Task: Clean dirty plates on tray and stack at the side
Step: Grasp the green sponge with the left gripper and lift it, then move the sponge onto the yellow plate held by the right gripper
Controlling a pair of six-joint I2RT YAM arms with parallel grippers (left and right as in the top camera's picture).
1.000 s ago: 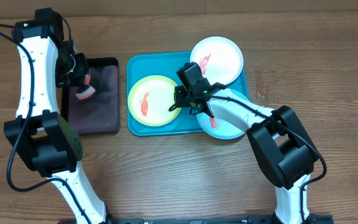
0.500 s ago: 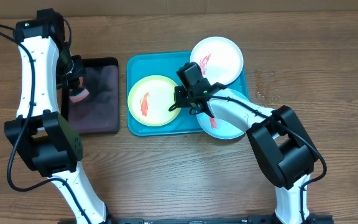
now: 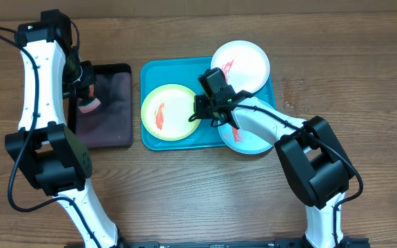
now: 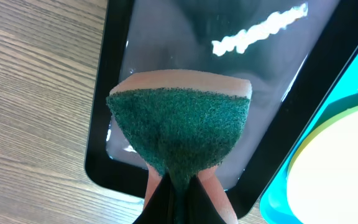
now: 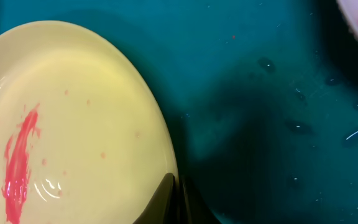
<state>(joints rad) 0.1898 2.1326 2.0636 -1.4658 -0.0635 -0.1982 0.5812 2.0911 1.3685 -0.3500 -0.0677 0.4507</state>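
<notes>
**Three smeared plates on the turquoise tray**

The lime-green plate (image 3: 171,110) lies in the left half of the turquoise tray (image 3: 150,140), with one red smear left of its middle. The white plate (image 3: 247,65) sits over the far right corner and the pale mint-blue plate (image 3: 253,142) at the near right corner; both show red marks. The right gripper (image 5: 174,194) has its jaws closed together, with the tips at the lime-green plate's right rim. The left gripper (image 4: 178,190) pinches a green-faced sponge (image 4: 179,124) above the black tray (image 4: 96,149).
</notes>
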